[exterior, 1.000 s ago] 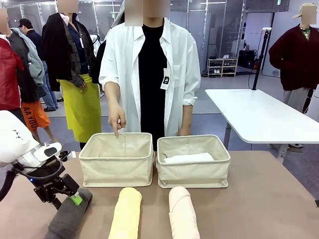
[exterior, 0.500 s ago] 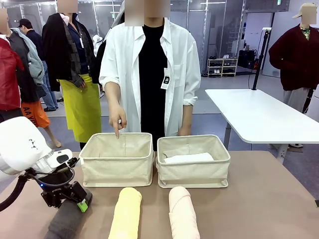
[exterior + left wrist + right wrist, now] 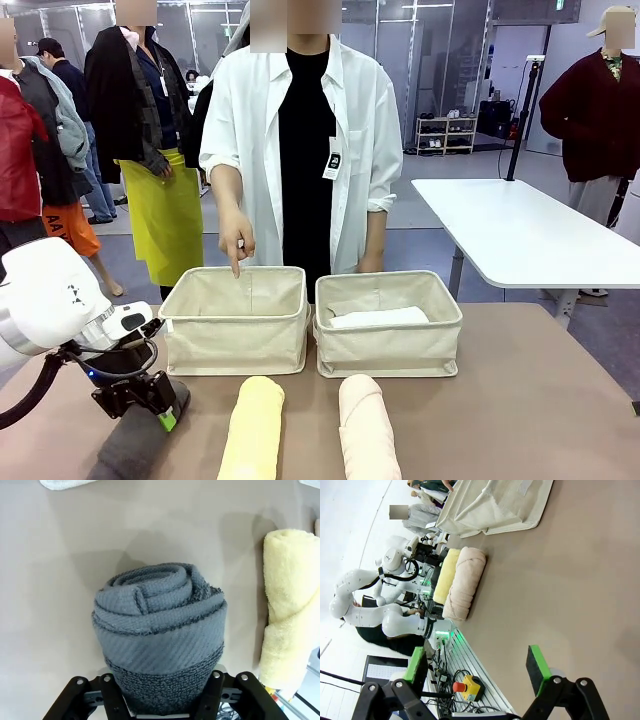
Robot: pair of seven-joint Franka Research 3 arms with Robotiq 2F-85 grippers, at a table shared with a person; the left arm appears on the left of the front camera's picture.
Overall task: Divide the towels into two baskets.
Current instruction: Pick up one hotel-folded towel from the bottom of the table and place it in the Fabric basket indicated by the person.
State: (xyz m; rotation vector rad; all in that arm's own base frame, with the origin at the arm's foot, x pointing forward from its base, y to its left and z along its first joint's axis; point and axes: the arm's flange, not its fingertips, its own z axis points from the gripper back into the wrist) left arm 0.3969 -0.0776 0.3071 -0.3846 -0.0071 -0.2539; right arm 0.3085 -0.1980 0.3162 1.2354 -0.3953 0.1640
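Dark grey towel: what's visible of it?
The dark grey towel is a thick terry roll, its spiral end and a flat woven band showing. It lies on the tan table, leftmost of three rolls, apart from the yellow towel beside it. The left gripper straddles its far end, fingers either side; they are closing on it.

Grey towel (image 3: 128,452), yellow (image 3: 252,430), pink (image 3: 367,432) before baskets (image 3: 235,340); white (image 3: 378,318) inside right.
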